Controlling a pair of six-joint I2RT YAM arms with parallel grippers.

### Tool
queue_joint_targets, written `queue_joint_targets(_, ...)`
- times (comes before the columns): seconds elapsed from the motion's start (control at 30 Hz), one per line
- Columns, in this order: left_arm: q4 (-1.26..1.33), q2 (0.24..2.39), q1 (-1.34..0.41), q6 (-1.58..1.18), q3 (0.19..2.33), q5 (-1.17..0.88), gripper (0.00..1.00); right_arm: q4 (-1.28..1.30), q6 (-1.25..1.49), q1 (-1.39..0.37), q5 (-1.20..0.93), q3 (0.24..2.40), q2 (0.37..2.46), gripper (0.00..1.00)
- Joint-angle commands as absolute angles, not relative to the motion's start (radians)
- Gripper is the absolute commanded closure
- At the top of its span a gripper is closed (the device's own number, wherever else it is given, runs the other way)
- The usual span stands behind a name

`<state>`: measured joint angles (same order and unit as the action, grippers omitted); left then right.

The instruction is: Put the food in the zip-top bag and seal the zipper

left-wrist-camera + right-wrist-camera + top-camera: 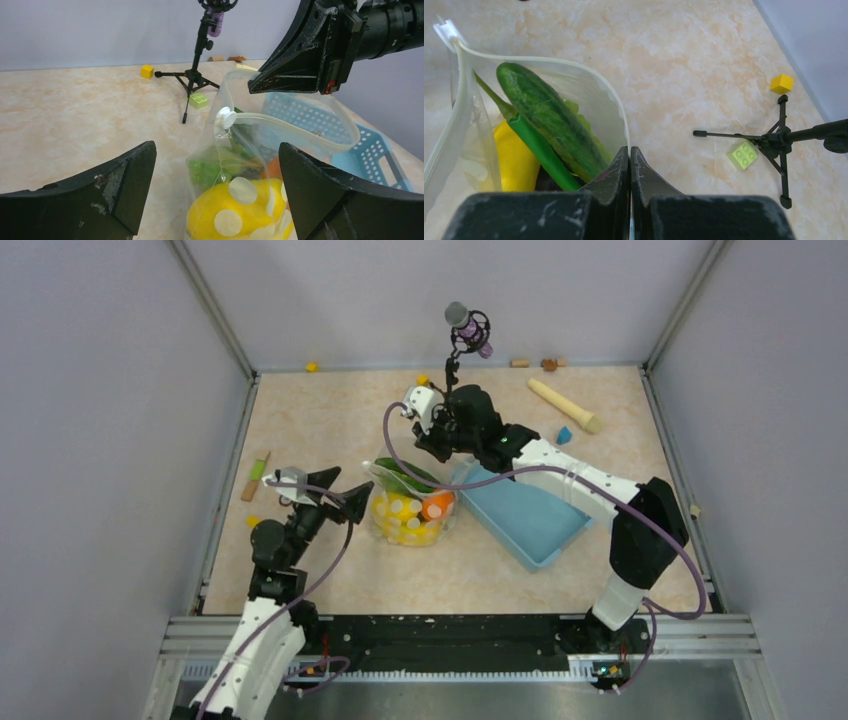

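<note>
- One zip-top bag (410, 508) sits mid-table just beside one light blue basket (525, 518), its mouth gaping upward.
- The right gripper (629, 150) has its fingers pressed together on the zipper (620, 112) at the mouth's far edge. The left gripper (216, 146) stands wide apart and holds nothing, facing the end that carries the single white slider (225, 120).
- Inside are one cucumber (549, 120), one orange (437, 505) and one clump of green grapes (204, 172). The yellow fruit (235, 210) overlaps too much to count.
- The film looks thin, limp and slick, likely to buckle under any push. The toy produce probably weighs little, yet it bulges the sides.
- The firmer zipper strip and the slider look like the soundest places to take hold, with the opposite end pinned.
</note>
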<state>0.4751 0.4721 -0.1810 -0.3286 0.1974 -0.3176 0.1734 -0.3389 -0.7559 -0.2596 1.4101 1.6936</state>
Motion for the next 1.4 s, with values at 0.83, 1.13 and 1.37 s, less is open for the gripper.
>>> queue_joint_targets(0.83,1.407,1.262,-0.012,-0.581,0.318,-0.972,0.42,0.18,-0.384,-0.747,-0.371,1.433,1.675,1.0)
queue_joint_targets(1.13,1.456,1.308,-0.012,-0.679,0.365,-1.103,0.89,0.176,-0.325,-0.747,-0.338,1.44,1.684,0.86)
queue_joint_targets(1.37,1.371,1.188,-0.015,-0.662,0.313,-1.065,1.0,0.17,-0.139,-0.747,-0.156,1.391,1.592,0.58)
